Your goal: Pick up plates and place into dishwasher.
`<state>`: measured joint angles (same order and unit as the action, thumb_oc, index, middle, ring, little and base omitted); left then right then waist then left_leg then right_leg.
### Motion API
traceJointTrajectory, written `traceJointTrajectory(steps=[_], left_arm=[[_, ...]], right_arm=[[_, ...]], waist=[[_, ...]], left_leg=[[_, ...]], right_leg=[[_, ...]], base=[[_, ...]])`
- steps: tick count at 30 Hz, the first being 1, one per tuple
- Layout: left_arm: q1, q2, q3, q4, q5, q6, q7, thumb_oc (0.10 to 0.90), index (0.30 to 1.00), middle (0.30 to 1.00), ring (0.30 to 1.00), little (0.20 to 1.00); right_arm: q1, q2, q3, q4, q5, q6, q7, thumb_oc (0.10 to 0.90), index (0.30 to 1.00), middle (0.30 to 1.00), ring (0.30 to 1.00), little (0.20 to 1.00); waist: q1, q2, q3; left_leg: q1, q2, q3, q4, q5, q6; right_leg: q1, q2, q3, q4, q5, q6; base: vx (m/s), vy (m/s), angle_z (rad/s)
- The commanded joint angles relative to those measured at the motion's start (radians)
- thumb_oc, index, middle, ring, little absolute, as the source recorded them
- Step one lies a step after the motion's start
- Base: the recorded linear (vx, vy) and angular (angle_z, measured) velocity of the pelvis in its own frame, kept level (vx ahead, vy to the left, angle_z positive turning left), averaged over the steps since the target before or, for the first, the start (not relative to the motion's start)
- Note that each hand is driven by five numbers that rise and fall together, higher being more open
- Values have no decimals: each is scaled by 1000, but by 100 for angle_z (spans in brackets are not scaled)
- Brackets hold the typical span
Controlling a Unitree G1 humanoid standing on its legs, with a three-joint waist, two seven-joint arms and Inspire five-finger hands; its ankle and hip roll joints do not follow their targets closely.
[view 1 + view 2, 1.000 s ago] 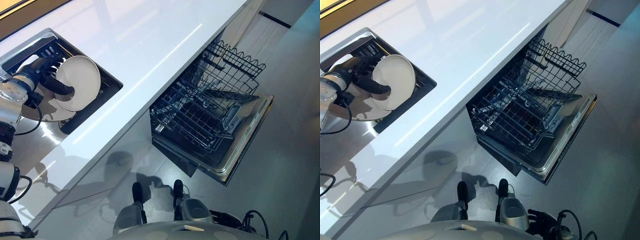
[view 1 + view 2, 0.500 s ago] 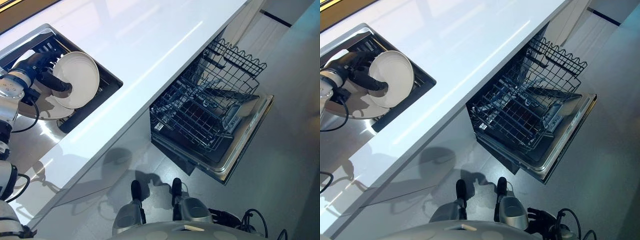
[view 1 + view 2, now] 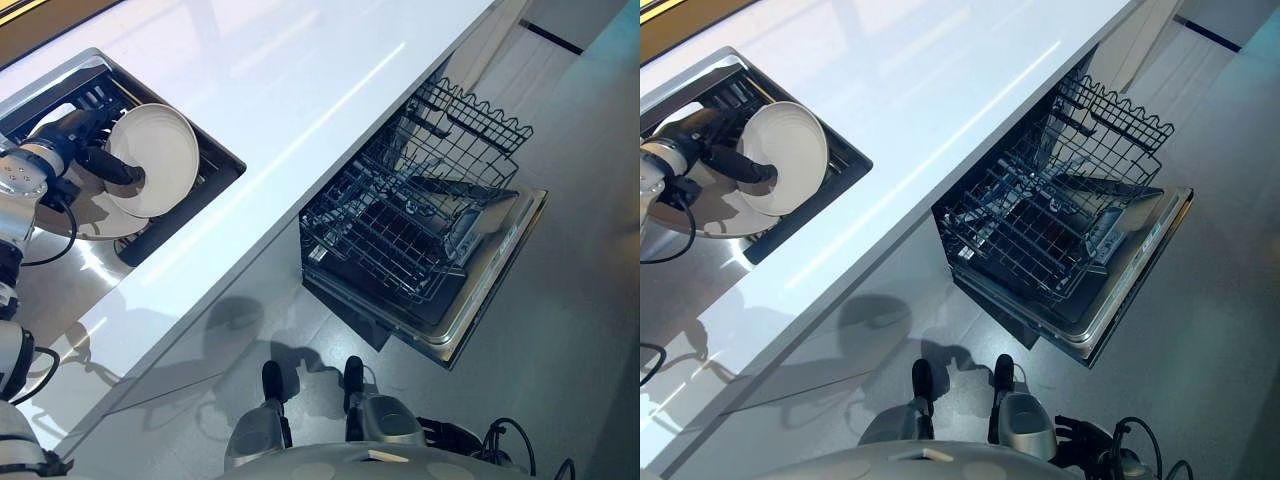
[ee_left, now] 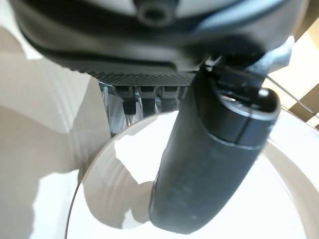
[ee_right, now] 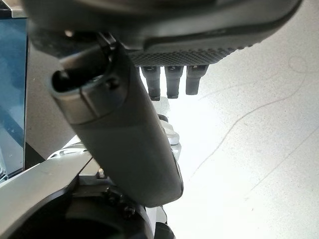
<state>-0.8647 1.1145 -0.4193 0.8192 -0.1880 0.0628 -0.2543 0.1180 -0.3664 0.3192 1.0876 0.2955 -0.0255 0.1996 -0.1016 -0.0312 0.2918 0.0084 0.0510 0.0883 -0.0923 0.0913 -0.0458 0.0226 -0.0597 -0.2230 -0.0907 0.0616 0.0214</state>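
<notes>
In the sink (image 3: 60,75), at the far left of the white counter (image 3: 300,90), a pale round plate (image 3: 155,160) is resting tilted, with the open left hand (image 3: 95,160) around its rim. The thumb is held across the plate's face and the fingertips show past its rim, but the plate is not yet pinched, as the left wrist view confirms: the dark thumb (image 4: 209,164) is laid on the white plate (image 4: 119,194). Just beneath the hand a second pale dish (image 3: 80,215) is seen lying in the sink, beside a dark ribbed rack (image 3: 215,175). Well away from the hand, to its right and below the counter's edge, the dishwasher (image 3: 490,290) is stood open with its door down and its wire basket (image 3: 410,225) pulled out; no dishes can be made out in the basket. The right hand (image 5: 149,129) is shown in its own wrist view, hanging over the grey floor (image 5: 259,149) with thumb and fingers relaxed and nothing grasped. No writing or label can be read anywhere. Compared with a second ago, the plate has barely moved; since half a second ago hardly any change is seen.
</notes>
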Motion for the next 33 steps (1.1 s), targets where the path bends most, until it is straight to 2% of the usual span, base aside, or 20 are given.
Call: traceJointTrajectory(steps=[1, 14, 18, 24, 26, 28, 33], left_arm=[[-171, 35, 35, 66, 0, -52, 3, 100, 300, 300, 300, 200], [-171, 40, 42, 75, 0, -61, 10, 103, 302, 302, 302, 203], [-169, 40, 46, 72, -9, -62, 17, 188, 375, 375, 375, 288], [-172, 47, 49, 63, -34, -67, 25, 169, 359, 359, 359, 269], [-171, 56, 51, 54, -39, -83, 43, 100, 300, 300, 300, 200], [-174, 58, 49, 48, -43, -87, 60, 100, 300, 300, 300, 200], [-183, 82, 42, -30, -79, -79, 149, 100, 300, 300, 300, 200]], right_arm=[[-23, 2, -56, -61, 57, -63, -9, 800, 900, 900, 900, 900], [-9, 3, -63, -54, 46, -63, -10, 800, 900, 900, 900, 900], [-7, 5, -62, -53, 47, -60, -16, 800, 900, 900, 900, 900], [-4, -1, -66, -56, 34, -75, -20, 800, 900, 900, 900, 900], [-3, -10, -74, -75, 64, -85, -52, 800, 900, 900, 900, 900], [-2, -15, -85, -81, 99, -91, -64, 800, 900, 900, 900, 900], [-14, -69, -215, -120, 245, -125, -150, 800, 900, 900, 900, 900]], waist=[[-15, 21, -33], [-18, 26, -57], [-17, 31, -72], [-18, 38, -94], [-19, 42, -109], [-19, 44, -114], [-24, 52, -142]], left_leg=[[23, -59, 83, 9, -69, 50], [36, -61, 82, 6, -71, 45], [43, -64, 78, 5, -73, 42], [54, -68, 75, 5, -78, 36], [60, -68, 75, 5, -81, 33], [64, -68, 74, 5, -82, 31], [83, -71, 68, 5, -92, 27]], right_leg=[[-55, -34, 68, 62, 44, 139], [-34, -32, 69, 50, 40, 135], [-23, -31, 70, 43, 35, 132], [-5, -31, 70, 35, 30, 129], [6, -31, 69, 29, 27, 127], [11, -31, 69, 28, 26, 127], [33, -24, 77, 25, 16, 119]], base=[[0, 0, 0], [0, 0, 0], [0, 0, 0], [0, 0, 0], [3, -18, 1], [3, -16, 0], [-14, -37, 1]])
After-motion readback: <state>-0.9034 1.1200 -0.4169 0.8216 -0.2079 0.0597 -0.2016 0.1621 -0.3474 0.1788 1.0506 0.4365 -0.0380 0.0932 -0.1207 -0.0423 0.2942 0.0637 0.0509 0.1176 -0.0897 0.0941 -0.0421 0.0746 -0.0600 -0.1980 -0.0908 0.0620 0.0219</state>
